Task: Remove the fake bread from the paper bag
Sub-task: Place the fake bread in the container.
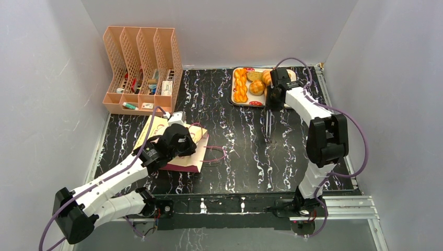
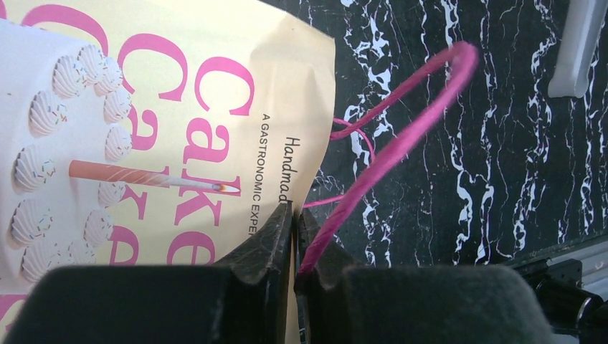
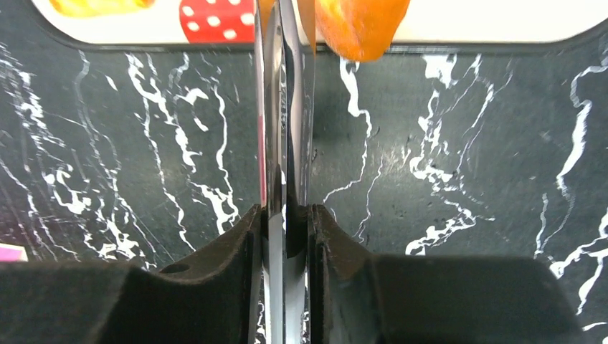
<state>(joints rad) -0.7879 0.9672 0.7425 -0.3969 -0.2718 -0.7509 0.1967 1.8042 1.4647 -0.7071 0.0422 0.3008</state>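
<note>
- The fake bread point(image 1: 256, 87) lies in a group on a tray point(image 1: 233, 93) at the far edge of the counter point(image 1: 235, 157), right of the middle. It includes a long braided loaf and round buns, mostly glossy orange.
- In the right wrist view one orange piece point(image 3: 358, 25) sits at the tip of the tongs point(image 3: 287, 107), over the tray's near rim. I cannot tell whether the tongs grip it.
- The right gripper point(image 3: 285, 215) is pressed together on the metal tongs, whose blades run out ahead between its fingers.
- The paper bag point(image 1: 150, 132) lies flat on the left half of the counter, well apart from the tray, its cake print facing up.
- The left gripper point(image 2: 294, 215) is pinched shut at the bag's mouth edge. The pink cord handle point(image 2: 401, 136) runs into the gap between its fingers.
- A peach file rack point(image 1: 141, 68) stands at the far left corner.
</note>
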